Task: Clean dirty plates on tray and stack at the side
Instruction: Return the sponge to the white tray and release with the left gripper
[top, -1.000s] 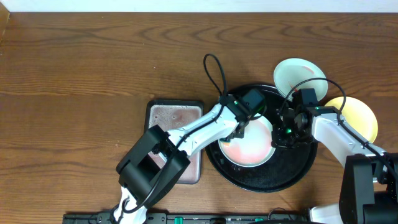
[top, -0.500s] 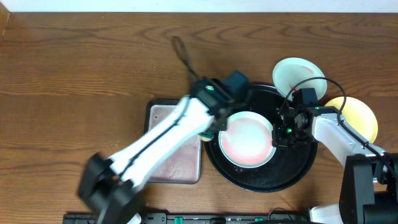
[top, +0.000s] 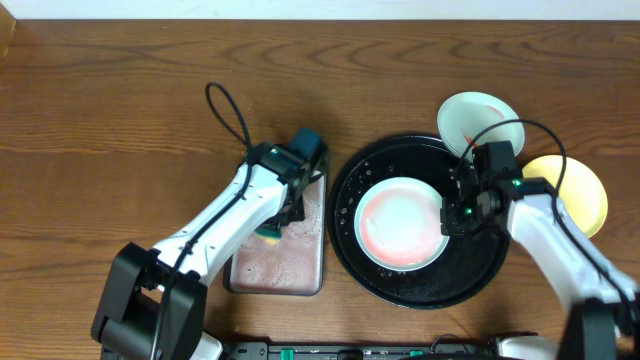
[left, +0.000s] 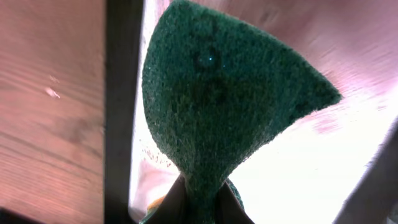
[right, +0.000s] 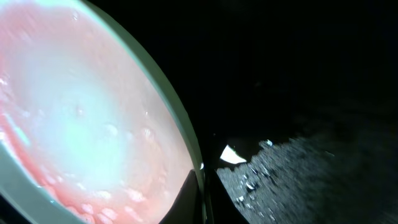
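The left gripper (top: 277, 225) is pressed together on a green scouring sponge (top: 269, 237), pinching it by one narrow end. In the left wrist view its fingertips (left: 198, 202) bunch the sponge (left: 217, 106) so that it fans out wide beyond them. It hangs over the near-left part of the grey rectangular tray (top: 292, 272), whose wet floor looks pinkish. The tray lies on the wooden table (top: 120, 100).

Just right of it sits the round black tray (top: 420, 300), speckled with droplets. One mint-white plate (top: 400, 222) lies inside it, slightly left of centre, with a pink-red film across its face.

The right gripper (top: 450, 218) is closed on that plate's right rim. The right wrist view shows its fingertips (right: 200, 196) nipping the thin edge of the plate (right: 81, 118).

A second mint-white plate (top: 478, 120) lies at the black tray's far right rim. Whether it touches the rim is unclear. A pale yellow plate (top: 585, 190) sits right of the tray, partly hidden by the right arm.
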